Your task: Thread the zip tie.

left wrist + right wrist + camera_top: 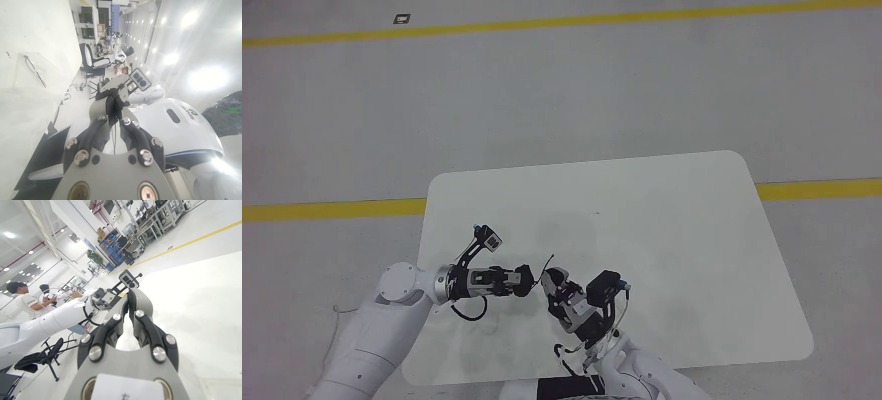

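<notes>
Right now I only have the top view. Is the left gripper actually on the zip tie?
Observer: Left wrist view: the left gripper is shut, and a thin black tail, likely the zip tie, runs out between its fingers.
Operator: Right gripper?
Observer: Right wrist view: the right gripper has its pads pressed together. I cannot tell what they pinch.
Operator: Anything else around?
Observer: Left wrist view: a clear tray with a black strand lying in it.

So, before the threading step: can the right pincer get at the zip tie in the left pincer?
Probably yes: the right pincer sits tip to tip with the left pincer, the zip tie poking up between them, nothing in between. Its jaws look shut.
</notes>
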Robot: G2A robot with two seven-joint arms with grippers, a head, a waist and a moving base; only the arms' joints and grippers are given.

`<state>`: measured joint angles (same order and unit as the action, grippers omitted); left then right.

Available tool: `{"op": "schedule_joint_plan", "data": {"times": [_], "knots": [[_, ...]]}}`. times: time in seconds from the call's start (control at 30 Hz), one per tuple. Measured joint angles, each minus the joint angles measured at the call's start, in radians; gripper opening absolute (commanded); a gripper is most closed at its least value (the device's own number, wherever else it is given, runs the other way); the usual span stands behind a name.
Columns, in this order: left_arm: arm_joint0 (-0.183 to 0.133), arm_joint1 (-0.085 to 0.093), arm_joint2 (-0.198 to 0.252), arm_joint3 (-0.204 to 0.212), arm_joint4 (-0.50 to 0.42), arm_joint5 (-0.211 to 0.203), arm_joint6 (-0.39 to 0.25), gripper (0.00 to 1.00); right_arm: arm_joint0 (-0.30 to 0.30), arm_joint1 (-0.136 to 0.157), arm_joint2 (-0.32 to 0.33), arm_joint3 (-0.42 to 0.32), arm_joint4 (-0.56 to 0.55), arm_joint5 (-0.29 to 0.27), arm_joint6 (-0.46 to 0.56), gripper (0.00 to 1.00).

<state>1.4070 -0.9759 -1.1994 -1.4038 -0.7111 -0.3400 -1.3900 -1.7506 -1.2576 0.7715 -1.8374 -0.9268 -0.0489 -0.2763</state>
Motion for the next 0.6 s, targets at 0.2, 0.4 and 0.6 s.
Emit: {"op": "schedule_joint_plan", "data": {"times": [0.2,0.4,0.6], "knots": [[0.000,0.000,0.000,0.000,0.000,0.000,0.000,0.00,-0.001,0.001,0.001,-0.001,0.005,0.000,0.002,0.00],[0.000,0.000,0.000,0.000,0.000,0.000,0.000,0.00,-0.002,0.002,0.001,-0.001,0.005,-0.001,0.004,0.00],[0.000,0.000,0.000,0.000,0.000,0.000,0.000,0.00,-0.002,0.002,0.002,-0.001,0.009,-0.007,0.010,0.00]]}}
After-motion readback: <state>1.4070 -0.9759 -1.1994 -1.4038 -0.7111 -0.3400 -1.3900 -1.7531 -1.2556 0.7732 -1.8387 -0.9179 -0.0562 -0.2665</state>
